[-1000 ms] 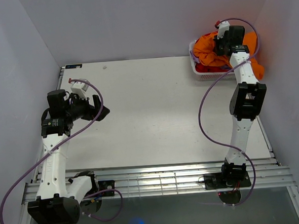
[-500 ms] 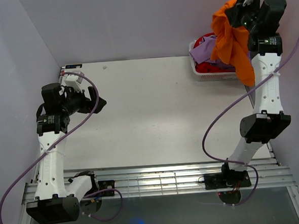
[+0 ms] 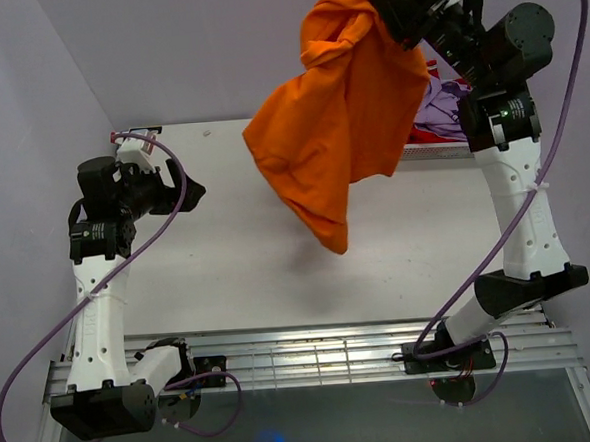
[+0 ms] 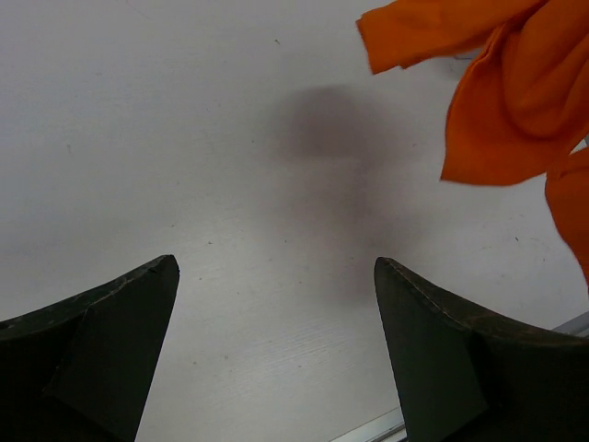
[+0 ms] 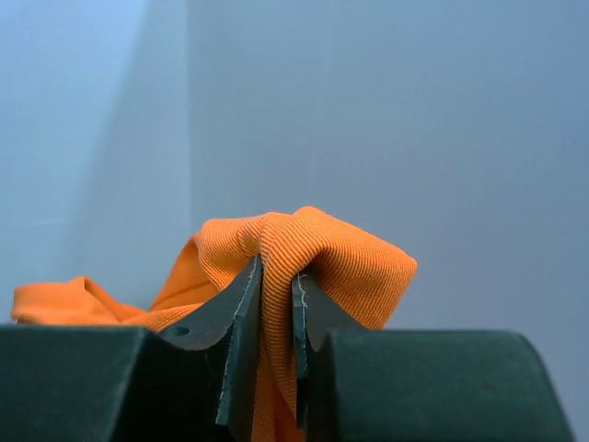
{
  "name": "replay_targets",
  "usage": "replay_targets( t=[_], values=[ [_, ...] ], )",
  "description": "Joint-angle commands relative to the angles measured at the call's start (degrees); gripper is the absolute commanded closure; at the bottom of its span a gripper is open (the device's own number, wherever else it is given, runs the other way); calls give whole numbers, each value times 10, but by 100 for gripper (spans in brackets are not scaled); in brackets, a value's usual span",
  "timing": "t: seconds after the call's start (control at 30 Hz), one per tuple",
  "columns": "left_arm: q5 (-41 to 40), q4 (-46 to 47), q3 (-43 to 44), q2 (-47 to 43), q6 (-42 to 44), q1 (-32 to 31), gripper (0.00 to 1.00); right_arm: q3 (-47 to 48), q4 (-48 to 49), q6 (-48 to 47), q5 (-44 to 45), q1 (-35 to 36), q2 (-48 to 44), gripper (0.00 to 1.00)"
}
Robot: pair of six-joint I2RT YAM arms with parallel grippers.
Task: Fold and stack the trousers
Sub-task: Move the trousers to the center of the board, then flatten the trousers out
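1. Early in the task, by judgement: trousers (image 3: pixel 339 128) out of the basket (image 3: pixel 439 150) at the worktop's far right corner, but not yet laid down, spread, folded or stacked.
2. Hanging in the air as one bunched orange mass above the far middle-to-right part of the worktop (image 3: pixel 228 275). Lowest tip dangling over the middle, apparently clear of the surface, with a faint shadow beneath.
3. Pinched by the right gripper (image 5: pixel 276 276) at a ridge of the cloth. Jaws nearly closed, only the fabric fold between them in the right wrist view.
4. Right arm stretched tall above the far right corner, wrist bent leftward over the table.
5. Left gripper (image 4: pixel 276 267) spread wide with nothing between the jaws. Only bare worktop below it, plus an orange edge at the top right of its view.
6. Left arm upright near the left edge, gripper pointing right toward the hanging cloth and well apart from it.
7. Lilac garment (image 3: pixel 446 107) lying in the basket, partly hidden behind the trousers.
8. Left to do, as judged from here: lay flat, straighten the legs, fold, then stack.
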Motion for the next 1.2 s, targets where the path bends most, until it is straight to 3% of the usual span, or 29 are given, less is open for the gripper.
replay_targets(
  t=[0.0,0.17,0.2,0.3,0.37,0.4,0.43,0.5,0.63,0.73,0.93,1.03,1.17],
  values=[
    [-26,13,15,-20,-3,0,2,-45,92,3,25,43,-46,92],
    [-9,0,2,-20,19,0,2,-286,44,41,38,84,-96,92],
    [-2,-9,0,-17,23,0,2,-363,31,47,45,85,-96,92],
    [19,-26,-13,0,61,0,2,-474,-14,27,37,85,-65,89],
    [20,-46,-24,23,107,0,2,-506,-50,-1,37,83,-41,73],
    [26,-67,-25,34,122,0,2,-537,-50,-37,48,82,-28,43],
    [42,-77,-26,43,139,0,2,-546,-52,-55,61,81,-23,29],
    [56,-90,-39,59,196,0,2,-540,-81,-97,100,80,-5,13],
    [69,-90,-54,60,262,0,2,-448,-188,-156,102,44,24,10],
    [69,-69,-54,76,287,1,2,-440,-270,-176,94,16,17,7],
    [52,-33,-12,199,304,0,3,-572,-306,-167,78,-13,-70,6],
    [50,-13,20,260,297,-1,5,-647,-295,-133,25,-13,-94,10],
    [115,-32,65,307,281,-11,5,-717,-237,-87,-28,-13,-82,14]
  ],
)
